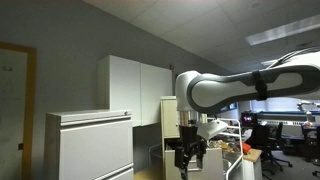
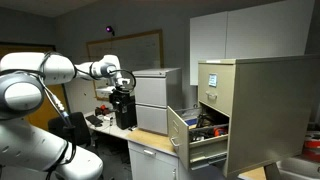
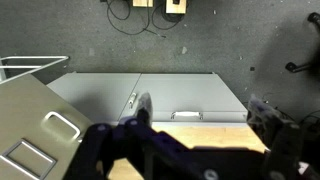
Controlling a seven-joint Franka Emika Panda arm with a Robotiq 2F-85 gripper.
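The low pale-grey filing cabinet (image 2: 157,100), with two closed drawer fronts, stands on the surface (image 2: 148,143) next to a taller beige cabinet (image 2: 250,100) with one drawer pulled open, and my pincer (image 2: 125,118) hangs beside it, jaws spread wide, holding nothing.

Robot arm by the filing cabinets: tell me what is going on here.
The arm's gripper hangs in the air with its jaws open, holding nothing and touching nothing. It is nearest to a low grey filing cabinet, whose drawers look shut. Next to that stands a taller beige filing cabinet with one drawer pulled out. What lies in the drawer is a jumble, its items too small to make out.
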